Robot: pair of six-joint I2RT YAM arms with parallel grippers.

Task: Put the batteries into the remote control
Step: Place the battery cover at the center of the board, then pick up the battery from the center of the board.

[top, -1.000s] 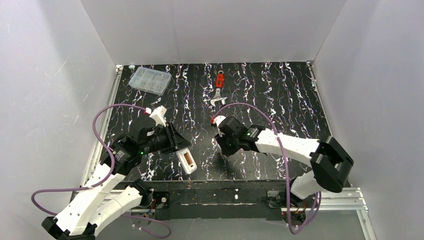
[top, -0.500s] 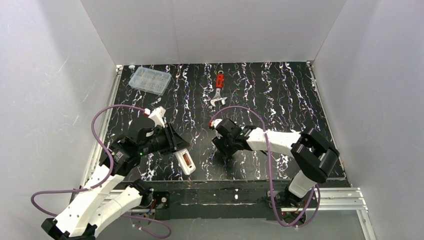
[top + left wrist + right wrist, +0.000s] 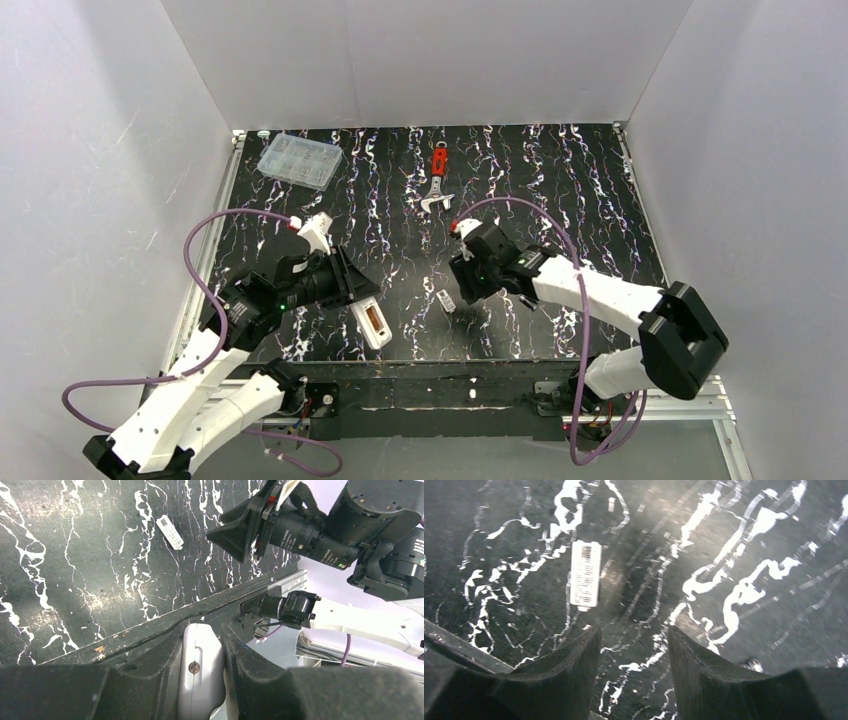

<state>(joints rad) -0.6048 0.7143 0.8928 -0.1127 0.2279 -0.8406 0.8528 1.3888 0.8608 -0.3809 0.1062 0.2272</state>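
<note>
My left gripper [image 3: 357, 296] is shut on the white remote control [image 3: 373, 324], which sticks out toward the near edge with its reddish recess facing up. In the left wrist view the remote [image 3: 199, 672] sits clamped between the left gripper's [image 3: 202, 636] black fingers. My right gripper [image 3: 463, 289] is open and empty, low over the mat, and it also shows in its own wrist view [image 3: 634, 639]. A small loose white rectangular piece [image 3: 446, 300] lies just left of it, also in the right wrist view [image 3: 585, 573] and the left wrist view [image 3: 170, 531]. No battery shows clearly.
A red-handled wrench [image 3: 437, 180] lies at the back middle. A clear plastic compartment box [image 3: 298, 160] sits at the back left. A small shiny object [image 3: 752, 665] lies by my right finger. The mat's near edge [image 3: 150, 627] runs just past the remote.
My right gripper has shifted right and slightly back, uncovering the small white piece on the mat. The left arm and the remote have not moved.
</note>
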